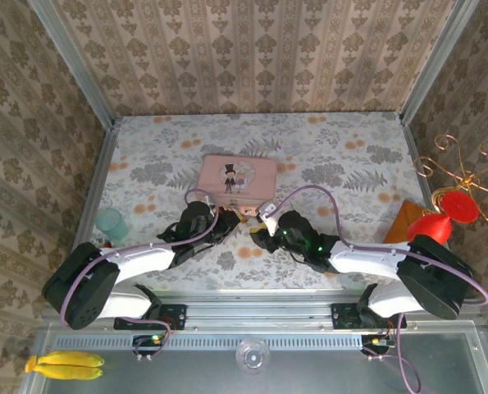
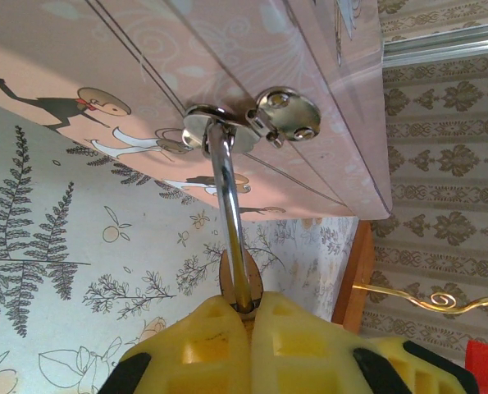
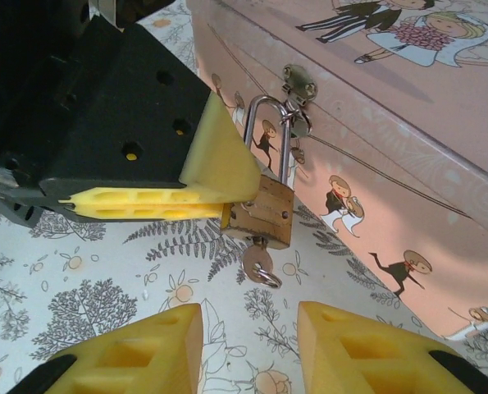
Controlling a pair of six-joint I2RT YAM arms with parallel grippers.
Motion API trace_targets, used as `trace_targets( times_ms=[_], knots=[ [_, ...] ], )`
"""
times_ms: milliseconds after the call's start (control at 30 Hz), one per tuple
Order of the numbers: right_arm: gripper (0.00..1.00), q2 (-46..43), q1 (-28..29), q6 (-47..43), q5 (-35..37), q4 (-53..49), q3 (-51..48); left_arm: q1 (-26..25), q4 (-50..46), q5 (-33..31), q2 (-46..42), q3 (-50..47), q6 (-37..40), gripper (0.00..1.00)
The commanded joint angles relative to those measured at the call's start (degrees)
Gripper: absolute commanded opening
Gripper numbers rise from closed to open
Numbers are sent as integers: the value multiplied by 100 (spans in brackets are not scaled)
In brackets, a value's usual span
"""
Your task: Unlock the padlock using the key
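The small brass padlock point(image 3: 264, 215) hangs by its silvery shackle point(image 3: 270, 135) from the hasp point(image 3: 297, 86) on the front of the pink picture tin point(image 3: 408, 123). The key point(image 3: 258, 261) sits in the keyhole on the padlock's underside, a little ring dangling from it. My left gripper point(image 2: 248, 316) is shut on the padlock's shackle, its yellow fingers point(image 3: 215, 168) clamping it from the left in the right wrist view. My right gripper point(image 3: 250, 345) stands open just short of the key, nothing between its fingers. In the top view both grippers point(image 1: 227, 220) point(image 1: 262, 226) meet at the tin's near side.
The pink tin point(image 1: 237, 176) lies mid-table. A teal cup point(image 1: 111, 222) stands at the left edge. At the right are an orange-brown box point(image 1: 408, 220), a red object point(image 1: 440, 220) and a gold wire stand point(image 1: 465, 172). Bananas point(image 1: 63, 365) lie below the table's near rail.
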Motion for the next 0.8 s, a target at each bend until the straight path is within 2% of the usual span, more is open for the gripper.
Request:
trace_targets(
  times_ms=[0, 367, 767],
  knots=[
    [37, 237, 76, -389, 131, 594, -39, -65, 275, -54, -243, 227, 189, 0],
    [38, 781, 191, -977, 632, 1263, -123, -92, 286, -11, -255, 184, 163, 0],
    [35, 1110, 206, -1148, 670, 1478, -108, -92, 386, 42, -234, 165, 128, 0]
  ],
)
